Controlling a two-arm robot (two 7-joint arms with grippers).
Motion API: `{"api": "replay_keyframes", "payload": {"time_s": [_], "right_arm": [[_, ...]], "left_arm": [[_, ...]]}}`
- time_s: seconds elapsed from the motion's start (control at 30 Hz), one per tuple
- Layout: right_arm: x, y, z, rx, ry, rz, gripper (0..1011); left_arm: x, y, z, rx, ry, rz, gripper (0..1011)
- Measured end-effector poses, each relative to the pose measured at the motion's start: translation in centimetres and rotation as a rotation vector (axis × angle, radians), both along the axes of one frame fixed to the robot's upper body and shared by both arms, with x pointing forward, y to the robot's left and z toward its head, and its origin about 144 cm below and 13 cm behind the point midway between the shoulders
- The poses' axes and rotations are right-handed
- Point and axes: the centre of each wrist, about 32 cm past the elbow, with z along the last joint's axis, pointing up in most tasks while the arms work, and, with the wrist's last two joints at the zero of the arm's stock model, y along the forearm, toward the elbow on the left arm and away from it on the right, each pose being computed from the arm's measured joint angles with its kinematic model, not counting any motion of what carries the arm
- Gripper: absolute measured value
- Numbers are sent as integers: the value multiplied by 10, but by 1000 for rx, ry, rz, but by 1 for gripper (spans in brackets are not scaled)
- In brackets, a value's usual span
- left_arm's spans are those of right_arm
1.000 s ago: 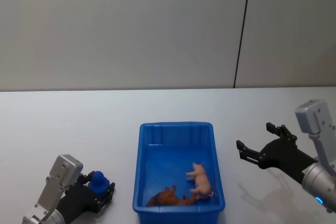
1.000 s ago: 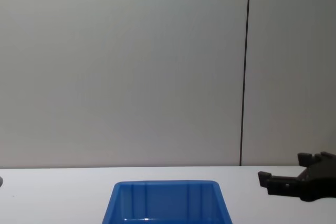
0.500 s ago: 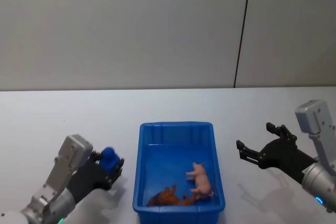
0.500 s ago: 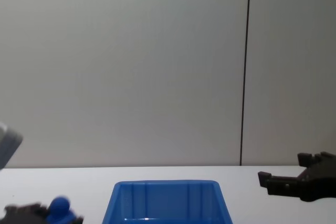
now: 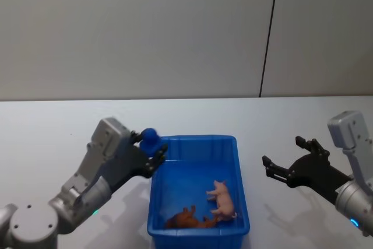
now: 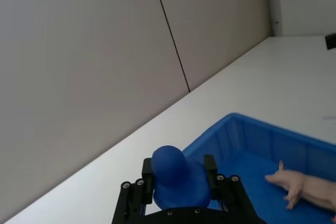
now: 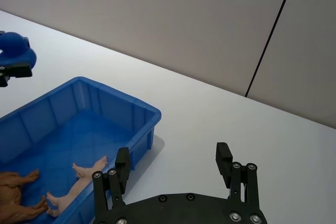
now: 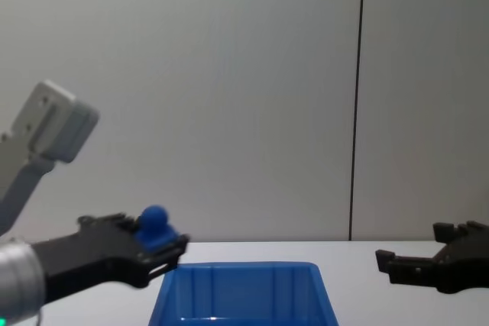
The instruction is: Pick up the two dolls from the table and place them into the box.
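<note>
At the far-left corner of the bright blue rectangular plastic box (image 5: 195,141), the left gripper (image 5: 150,154) is clamping the solid blue round-headed doll (image 5: 151,139) — not released yet. Inside are lying a brown toy animal (image 5: 186,218) and a pink pig figure (image 5: 222,199). The right gripper (image 5: 287,166) is hovering beside the box, jaws wide and holding nothing — one drop left, I judge.

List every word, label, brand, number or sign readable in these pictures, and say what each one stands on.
None: no readable text in any view.
The blue box, blue doll in the left hand, pink pig and brown toy inside the box, open right hand, white table and wall all look plain and unmarked.
</note>
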Motion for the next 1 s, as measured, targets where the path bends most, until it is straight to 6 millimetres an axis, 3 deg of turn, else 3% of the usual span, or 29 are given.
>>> {"api": "replay_keyframes", "payload": {"time_s": [0.17, 0.3, 0.53, 1.0], "right_arm": [[0, 0, 0, 0, 0, 0, 1001], [0, 0, 0, 0, 0, 0, 1001], [0, 0, 0, 0, 0, 0, 1001], [0, 0, 0, 0, 0, 0, 1001]], "left_arm": [[6, -16, 5, -21, -25, -34, 668], [8, -26, 7, -36, -35, -51, 833], [9, -37, 9, -56, -50, -64, 994], [-2, -45, 14, -88, -86, -44, 1001]]}}
